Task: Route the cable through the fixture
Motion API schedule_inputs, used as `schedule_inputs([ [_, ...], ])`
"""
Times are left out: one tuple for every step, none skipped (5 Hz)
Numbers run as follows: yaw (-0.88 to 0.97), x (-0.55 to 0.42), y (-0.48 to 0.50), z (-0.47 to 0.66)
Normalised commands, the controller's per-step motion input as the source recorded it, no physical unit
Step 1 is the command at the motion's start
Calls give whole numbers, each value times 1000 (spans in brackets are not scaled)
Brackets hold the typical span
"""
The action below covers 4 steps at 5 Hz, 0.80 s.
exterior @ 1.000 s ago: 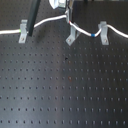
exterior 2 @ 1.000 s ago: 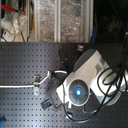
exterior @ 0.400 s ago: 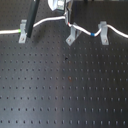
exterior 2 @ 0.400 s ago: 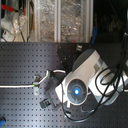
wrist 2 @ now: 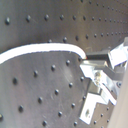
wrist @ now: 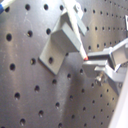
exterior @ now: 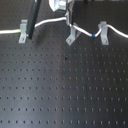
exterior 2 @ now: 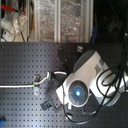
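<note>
The white cable (exterior: pixel 47 23) runs across the back of the board in the first exterior view. Its green band (exterior: pixel 20 31) sits at the left fixture (exterior: pixel 23 31), and its blue band (exterior: pixel 94 35) lies just before the right fixture (exterior: pixel 103 33). My gripper (exterior: pixel 67 19) hangs just above the middle fixture (exterior: pixel 73 35), shut on the cable. In the second wrist view the cable (wrist 2: pixel 40 50) arcs into my fingers (wrist 2: pixel 97 67). The first wrist view shows a grey fixture (wrist: pixel 62 37) close beside the fingertips (wrist: pixel 102 57). The arm (exterior 2: pixel 80 90) hides the grip in the second exterior view.
A dark slanted rod (exterior: pixel 33 20) stands near the left fixture. The black perforated board (exterior: pixel 64 90) stretches toward the front. Shelves with clutter (exterior 2: pixel 50 20) line the far side in the second exterior view, where the cable (exterior 2: pixel 15 86) enters from the second exterior view's left.
The arm has shifted only slightly over the middle fixture. The cable keeps nearly the same shape.
</note>
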Motion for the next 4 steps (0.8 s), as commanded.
schedule_inputs([
  [-146,417,60,1],
  [-6,0,0,0],
  [0,-305,107,13],
  [51,-112,152,-1],
])
